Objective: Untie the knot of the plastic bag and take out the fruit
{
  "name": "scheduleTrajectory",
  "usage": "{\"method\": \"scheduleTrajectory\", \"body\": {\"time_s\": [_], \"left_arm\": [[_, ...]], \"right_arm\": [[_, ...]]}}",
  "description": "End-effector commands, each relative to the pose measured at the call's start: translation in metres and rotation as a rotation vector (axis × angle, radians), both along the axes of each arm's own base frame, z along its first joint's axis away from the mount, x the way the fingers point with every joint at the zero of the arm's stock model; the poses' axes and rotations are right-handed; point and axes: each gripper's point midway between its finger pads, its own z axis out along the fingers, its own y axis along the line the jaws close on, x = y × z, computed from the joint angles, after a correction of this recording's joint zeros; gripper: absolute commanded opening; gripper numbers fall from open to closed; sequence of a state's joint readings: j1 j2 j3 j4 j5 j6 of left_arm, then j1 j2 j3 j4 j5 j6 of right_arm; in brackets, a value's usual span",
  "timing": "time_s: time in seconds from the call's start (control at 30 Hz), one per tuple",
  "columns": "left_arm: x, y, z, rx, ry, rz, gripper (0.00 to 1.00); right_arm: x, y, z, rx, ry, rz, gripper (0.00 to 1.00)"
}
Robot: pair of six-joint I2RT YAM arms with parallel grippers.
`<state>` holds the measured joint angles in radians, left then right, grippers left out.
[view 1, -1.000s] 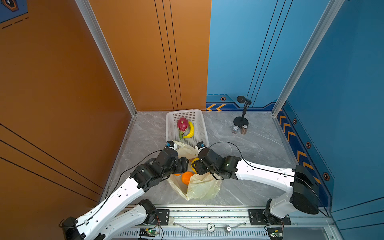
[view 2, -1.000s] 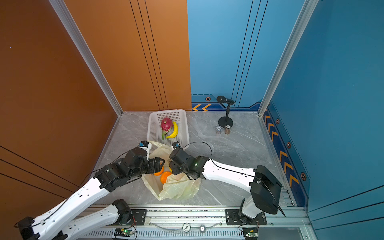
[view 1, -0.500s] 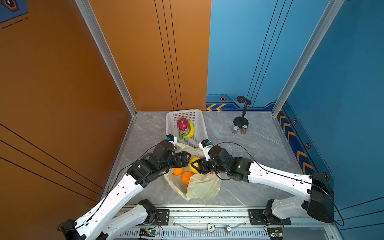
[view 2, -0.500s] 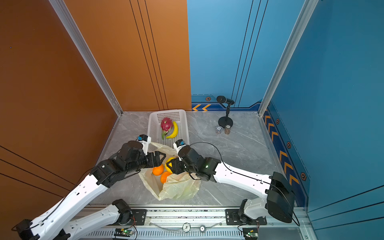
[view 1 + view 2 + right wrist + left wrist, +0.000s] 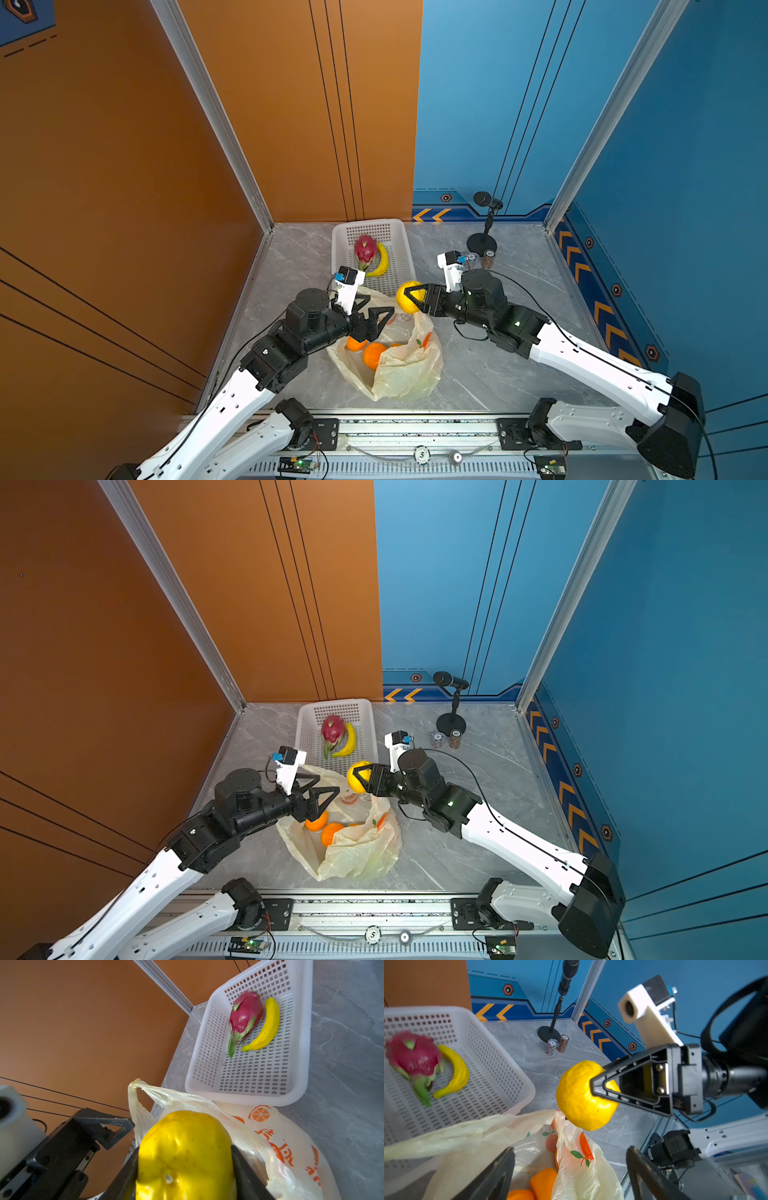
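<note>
The pale-yellow plastic bag (image 5: 409, 370) (image 5: 365, 850) lies on the marble floor with its mouth open; no knot shows. Oranges (image 5: 373, 354) (image 5: 543, 1182) rest inside it. My right gripper (image 5: 412, 297) (image 5: 360, 777) (image 5: 185, 1167) is shut on the round yellow fruit (image 5: 405, 291) (image 5: 577, 1097) (image 5: 185, 1147), held in the air above the bag's far edge, next to the basket. My left gripper (image 5: 381, 314) (image 5: 328, 791) (image 5: 570, 1153) stands open over the bag's mouth, holding nothing. A magenta dragon fruit (image 5: 365, 249) (image 5: 245, 1014) lies in the basket.
The white perforated basket (image 5: 343, 237) (image 5: 299, 1088) stands behind the bag, with a banana (image 5: 382, 262) beside the dragon fruit. A microphone stand (image 5: 481, 243) and two small jars (image 5: 488, 258) are at the back right. Walls close in on both sides.
My right gripper has lifted the yellow fruit out of the bag and up toward the basket. My left gripper has risen, and its jaws now stand wider.
</note>
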<state>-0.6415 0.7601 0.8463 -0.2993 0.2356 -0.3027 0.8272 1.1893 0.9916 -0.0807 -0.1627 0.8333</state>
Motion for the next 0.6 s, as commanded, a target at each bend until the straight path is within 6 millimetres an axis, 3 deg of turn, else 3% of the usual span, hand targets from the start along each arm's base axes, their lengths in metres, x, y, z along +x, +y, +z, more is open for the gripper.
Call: {"method": "scheduleTrajectory", "body": {"time_s": [0.0,0.23,0.57], "left_arm": [[-0.009,-0.014,0.030,0.040,-0.282,-0.154,0.93],[-0.010,-0.027,0.033,0.175,-0.450,-0.271,0.98],[0.006,-0.036,0.022,0.278,-0.474,-0.300,0.99]], "right_arm": [[-0.006,0.006,0.038,0.132,0.004,0.041,0.35],[-0.017,0.018,0.054,0.193,0.043,0.124,0.35],[-0.029,0.031,0.055,0.196,0.078,0.196,0.35]]}}
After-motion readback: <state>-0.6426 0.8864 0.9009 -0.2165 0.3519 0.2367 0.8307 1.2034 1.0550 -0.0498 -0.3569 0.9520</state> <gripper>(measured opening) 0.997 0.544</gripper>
